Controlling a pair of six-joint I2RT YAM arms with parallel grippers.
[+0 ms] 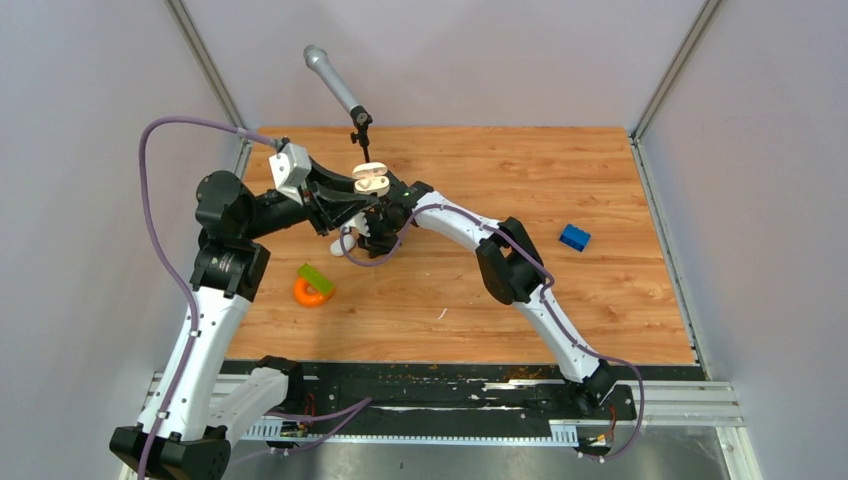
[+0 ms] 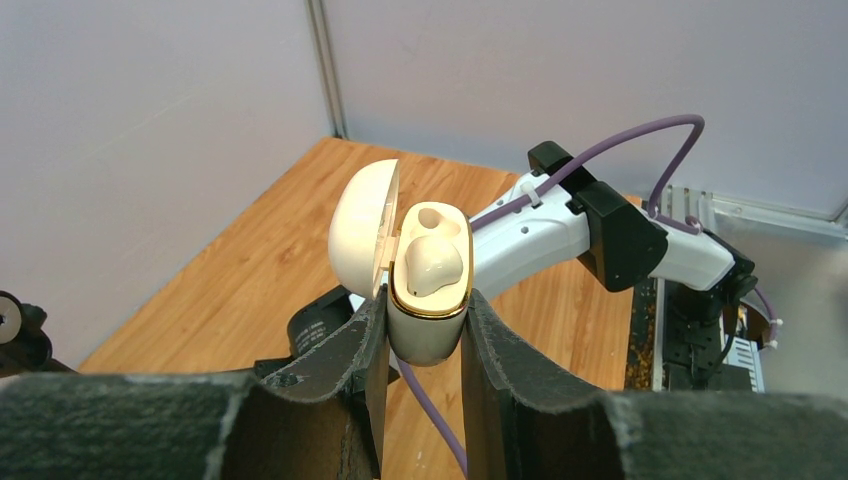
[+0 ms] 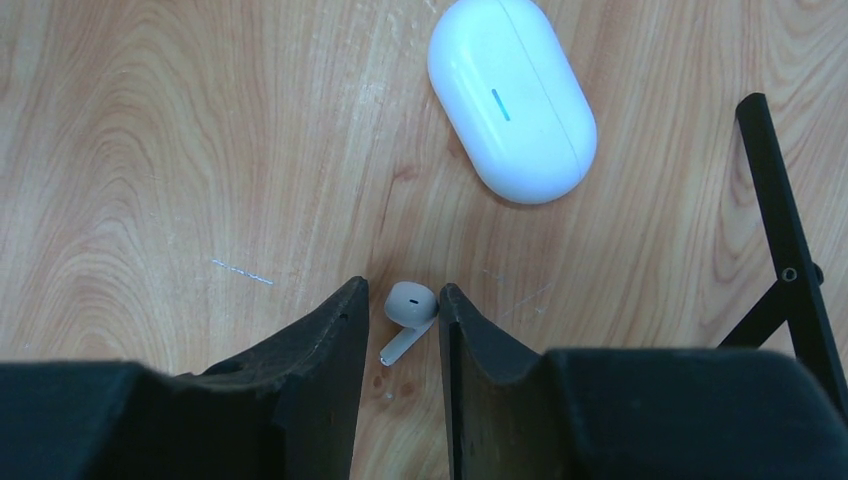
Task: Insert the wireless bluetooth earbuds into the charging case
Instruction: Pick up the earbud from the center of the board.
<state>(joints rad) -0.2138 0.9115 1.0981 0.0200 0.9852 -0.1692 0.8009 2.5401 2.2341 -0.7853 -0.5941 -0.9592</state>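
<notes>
Light: bright, even, from overhead.
Shadows: faint and soft-edged on the table (image 1: 620, 300).
Glare: mild sheen on the charging case (image 2: 432, 335), with its lid washed pale.
Focus: my left gripper (image 2: 425, 305) and right gripper (image 3: 402, 290) turn blurry and dark nearest the lens; overhead view sharp.

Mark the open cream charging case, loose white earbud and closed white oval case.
open cream charging case (image 2: 427, 338): left wrist view, lower shell.
loose white earbud (image 3: 410, 300): right wrist view, rounded head.
closed white oval case (image 3: 520, 110): right wrist view, top face.

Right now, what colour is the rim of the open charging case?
The charging case has a gold rim; left wrist view shows it best.
</notes>
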